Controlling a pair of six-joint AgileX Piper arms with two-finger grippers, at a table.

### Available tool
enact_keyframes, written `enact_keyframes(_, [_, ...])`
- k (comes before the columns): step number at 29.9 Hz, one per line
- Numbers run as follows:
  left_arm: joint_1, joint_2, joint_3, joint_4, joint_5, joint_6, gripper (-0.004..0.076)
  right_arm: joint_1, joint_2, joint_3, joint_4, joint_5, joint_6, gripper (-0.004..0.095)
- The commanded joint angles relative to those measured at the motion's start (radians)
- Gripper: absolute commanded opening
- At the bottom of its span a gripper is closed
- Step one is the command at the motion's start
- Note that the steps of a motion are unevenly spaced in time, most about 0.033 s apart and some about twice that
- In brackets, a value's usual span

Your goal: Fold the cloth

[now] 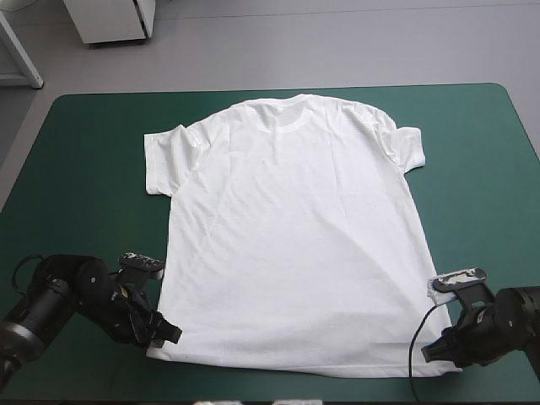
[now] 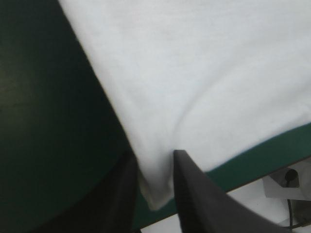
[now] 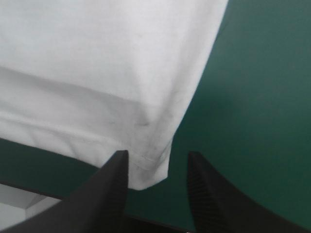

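The white T-shirt point(image 1: 291, 236) lies spread flat on the teal-green cover, collar toward the far edge and hem along the near edge. My left gripper point(image 1: 167, 333) sits low at the hem's near-left corner. In the left wrist view that corner of the T-shirt point(image 2: 194, 87) reaches in between the fingers of the left gripper point(image 2: 154, 156), which stand a little apart and open. My right gripper point(image 1: 439, 350) is at the near-right hem corner. There the T-shirt point(image 3: 107, 73) has its corner between the open fingers of the right gripper point(image 3: 156, 154), nearer one finger.
The table's near edge point(image 2: 252, 167) runs close under both hem corners. Bare teal-green cover point(image 1: 76, 169) lies to the left and right of the shirt. A white cabinet point(image 1: 110, 21) stands on the floor beyond the far edge.
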Motion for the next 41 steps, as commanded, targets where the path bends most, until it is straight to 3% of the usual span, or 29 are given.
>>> enact_keyframes(1, [-0.008, -0.048, -0.047, -0.041, 0.08, -0.028, 0.0405, 0.004, -0.009, -0.095, -0.014, 0.029, 0.029, 0.0578])
enact_keyframes(3, [-0.008, -0.067, -0.085, -0.016, 0.08, -0.034, 0.0489, 0.004, -0.002, -0.154, -0.035, 0.016, 0.035, 0.0602])
enact_keyframes(5, [-0.008, -0.067, -0.146, 0.046, 0.078, -0.052, 0.052, 0.002, 0.019, -0.211, -0.066, -0.018, 0.071, 0.0601])
enact_keyframes(8, [-0.004, -0.022, -0.247, 0.16, 0.037, -0.071, 0.052, 0.002, 0.085, -0.289, -0.098, -0.053, 0.113, 0.0594])
enact_keyframes(12, [-0.004, 0.083, -0.361, 0.252, -0.108, -0.112, 0.052, 0.002, 0.222, -0.394, -0.108, -0.085, 0.121, 0.0593])
enact_keyframes(20, [-0.004, 0.373, -0.539, 0.266, -0.275, -0.112, 0.052, 0.002, 0.523, -0.671, -0.124, -0.154, 0.119, 0.059])
enact_keyframes(29, [0.094, 0.592, -0.619, 0.22, -0.311, -0.14, 0.052, 0.002, 0.701, -0.891, -0.117, -0.177, 0.117, 0.0591])
enact_keyframes(41, [0.106, 0.726, -0.652, 0.185, -0.338, -0.119, 0.0517, 0.002, 0.804, -0.915, -0.117, -0.219, 0.112, 0.059])
